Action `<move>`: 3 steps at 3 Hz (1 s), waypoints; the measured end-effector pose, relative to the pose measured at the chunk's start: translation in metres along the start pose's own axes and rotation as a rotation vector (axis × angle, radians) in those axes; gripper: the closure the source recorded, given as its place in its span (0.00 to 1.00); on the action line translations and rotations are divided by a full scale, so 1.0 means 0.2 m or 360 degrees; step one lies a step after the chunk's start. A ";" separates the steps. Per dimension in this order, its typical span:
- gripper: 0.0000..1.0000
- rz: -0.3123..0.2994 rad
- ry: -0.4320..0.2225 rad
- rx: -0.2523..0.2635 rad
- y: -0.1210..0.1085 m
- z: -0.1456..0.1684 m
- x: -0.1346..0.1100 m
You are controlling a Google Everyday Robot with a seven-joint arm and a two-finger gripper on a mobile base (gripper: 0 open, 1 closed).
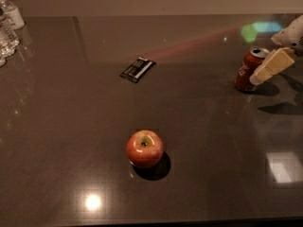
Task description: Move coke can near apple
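Gripper (266,69) sits at the far right of the table, its pale tip lying against the right side of the can (246,72); it is spread, not closed on the can. The can stands at the far right, seeming to lean a little with its silver top towards the gripper.

By my judgement it is a light thing, thin-walled and smooth. It would slip under a weak hold and dent under a hard one, and it would tip easily if pushed near the top. The best hold looks to be across the middle of the red body, on opposite sides, with modest pressure and the can kept upright.

The apple (144,148) lies well apart from it, nearer and to the left, about mid-table, stem dimple up. Being round, it may roll if the can bumps it.

A flat black object (138,69) lies farther back, left of the can. Water bottles (7,28) stand at the far left edge of the table (57,126).
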State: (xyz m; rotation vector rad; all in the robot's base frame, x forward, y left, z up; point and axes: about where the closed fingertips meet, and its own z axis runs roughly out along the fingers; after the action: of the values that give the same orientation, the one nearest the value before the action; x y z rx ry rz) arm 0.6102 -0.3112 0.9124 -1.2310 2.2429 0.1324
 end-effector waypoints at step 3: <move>0.19 0.0065 -0.0012 -0.0056 -0.01 0.13 0.01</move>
State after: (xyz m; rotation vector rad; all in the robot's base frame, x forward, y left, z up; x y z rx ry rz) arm 0.6233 -0.3048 0.8901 -1.2012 2.2688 0.1932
